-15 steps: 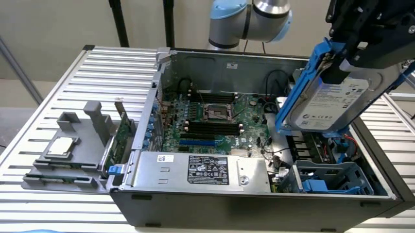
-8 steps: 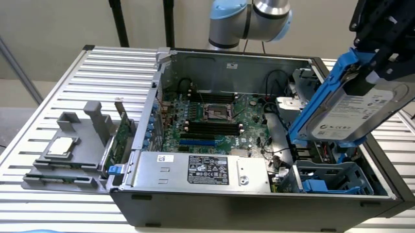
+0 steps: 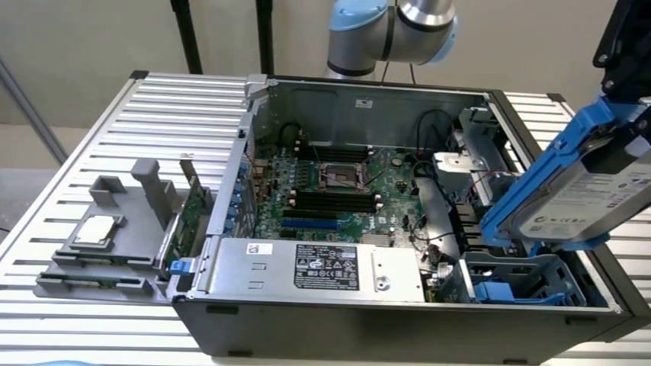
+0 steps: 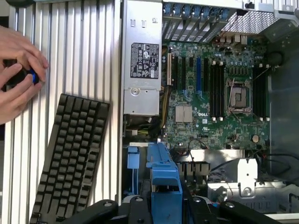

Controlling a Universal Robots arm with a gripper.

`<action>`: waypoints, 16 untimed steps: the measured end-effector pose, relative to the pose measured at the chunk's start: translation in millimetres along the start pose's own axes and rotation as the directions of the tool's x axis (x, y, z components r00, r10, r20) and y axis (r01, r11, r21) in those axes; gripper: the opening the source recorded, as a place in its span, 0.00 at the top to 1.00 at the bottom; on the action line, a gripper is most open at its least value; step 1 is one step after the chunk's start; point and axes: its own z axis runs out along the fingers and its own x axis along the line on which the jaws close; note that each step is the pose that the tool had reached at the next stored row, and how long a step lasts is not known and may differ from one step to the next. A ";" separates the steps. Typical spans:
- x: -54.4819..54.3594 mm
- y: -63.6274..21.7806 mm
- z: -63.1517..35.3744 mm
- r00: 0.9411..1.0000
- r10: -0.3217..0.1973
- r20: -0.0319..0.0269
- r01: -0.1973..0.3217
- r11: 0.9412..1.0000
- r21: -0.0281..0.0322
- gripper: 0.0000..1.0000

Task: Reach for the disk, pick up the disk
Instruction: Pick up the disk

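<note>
1. Disk (image 3: 585,194) hung tilted in the air above the computer case (image 3: 407,328), over the empty blue drive bay (image 3: 514,286) at the exterior view's right; its blue rails (image 3: 539,175) framed the silver body and white label.
2. Gripper (image 3: 623,149) was closed part-way on the disk, the dark fingers pinching it near its upper end; in the wrist view the blue rail (image 4: 164,186) sat clamped between the fingers (image 4: 100,207).
3. Risk, as a judgement: the hold looked to sit near one end and not the middle, so the tilted disk could swing or slip out; a drop would land on the drive bay or the motherboard (image 3: 341,187) below.
4. Risk: the lower corner of the disk sat near the bay's wall and the loose cables (image 3: 432,229); a sideways move could catch a rail there and twist the disk in the grip.
5. Risk: a person's hands (image 4: 18,70) rested on the slatted table (image 4: 88,46) beside a keyboard (image 4: 70,158); a wide swing of the arm could come near them.
6. Hidden: the far end of the disk and most of the gripper were cut off at the frame's edge in the exterior view; the contact points of the fingers could not be made out.
7. Hard to tell: whether the disk's lower edge was fully free of the bay or just touching it; what small blue thing the hands held.
</note>
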 end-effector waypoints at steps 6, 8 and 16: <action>3.7 -4.3 8.8 1.000 0.000 0.000 0.000 1.000 0.000 0.67; 4.1 -4.6 12.2 1.000 0.000 0.000 0.000 1.000 0.000 0.67; 4.4 -5.1 15.2 1.000 -0.001 0.000 0.001 1.000 0.000 0.67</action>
